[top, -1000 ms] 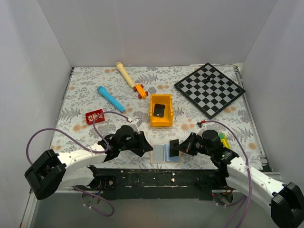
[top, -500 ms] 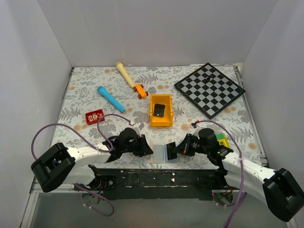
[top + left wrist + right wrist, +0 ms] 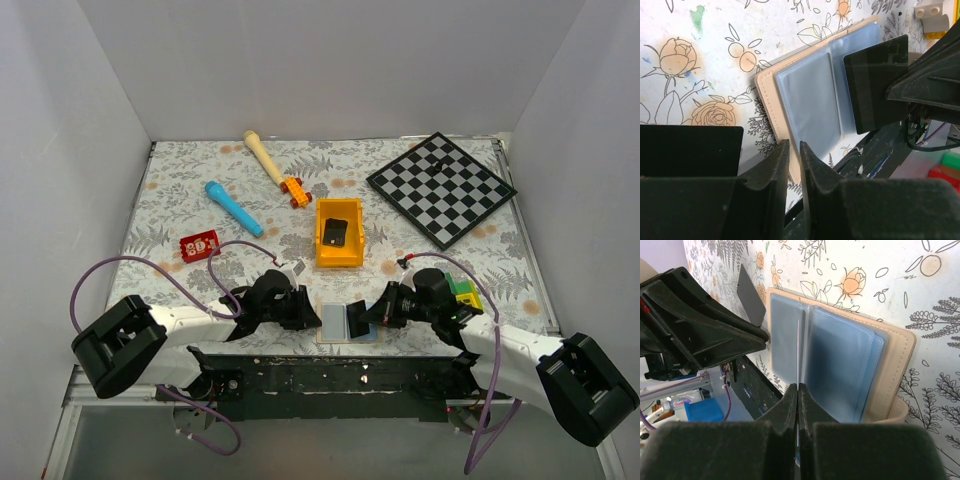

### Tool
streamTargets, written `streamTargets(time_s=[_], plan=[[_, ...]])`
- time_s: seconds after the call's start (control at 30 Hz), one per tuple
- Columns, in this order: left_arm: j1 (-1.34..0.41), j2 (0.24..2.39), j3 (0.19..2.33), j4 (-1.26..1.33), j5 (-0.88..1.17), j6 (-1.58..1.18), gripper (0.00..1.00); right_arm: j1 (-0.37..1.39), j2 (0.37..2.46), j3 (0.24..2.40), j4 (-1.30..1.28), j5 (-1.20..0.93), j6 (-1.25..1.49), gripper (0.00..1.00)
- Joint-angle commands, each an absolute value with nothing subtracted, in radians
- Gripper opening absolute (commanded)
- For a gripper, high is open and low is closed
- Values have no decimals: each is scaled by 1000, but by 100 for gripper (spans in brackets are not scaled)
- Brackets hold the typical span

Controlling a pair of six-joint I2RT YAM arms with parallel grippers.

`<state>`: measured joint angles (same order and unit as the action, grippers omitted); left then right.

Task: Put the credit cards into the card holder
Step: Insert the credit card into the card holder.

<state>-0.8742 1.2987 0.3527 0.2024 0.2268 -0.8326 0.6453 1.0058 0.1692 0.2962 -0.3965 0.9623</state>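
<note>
White-and-black jointed left arm (image 3: 200, 320) and matching right arm (image 3: 505, 342).
Clad in glossy white plastic shells (image 3: 172, 322) between blocky matte-black joint housings (image 3: 432, 292), largest at the rounded-square shoulder blocks (image 3: 118, 347). Looped with thin purple cables (image 3: 120, 262), capped by a small red plug (image 3: 402, 262) near the right wrist. Tipped with the left gripper (image 3: 794, 146) and the right gripper (image 3: 798, 388), each a pair of matte-black wedge-shaped fingers (image 3: 775, 165) tapering to narrow blunt ends from wide, flat, faintly grainy bodies.
</note>
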Motion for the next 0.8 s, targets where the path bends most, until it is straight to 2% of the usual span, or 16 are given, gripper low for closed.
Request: streamTargets(time_s=[0.0,0.2,0.77], plan=[[-879,1278,362,181,193,-810,16,644,1029,184,386,-426,963,1],[-877,1269,367,156,172,-808,22,644,1035,175,400,-426,966,1],[-879,1335,379,169,189,-796,21,644,1097,140,433,-399,1023,1]])
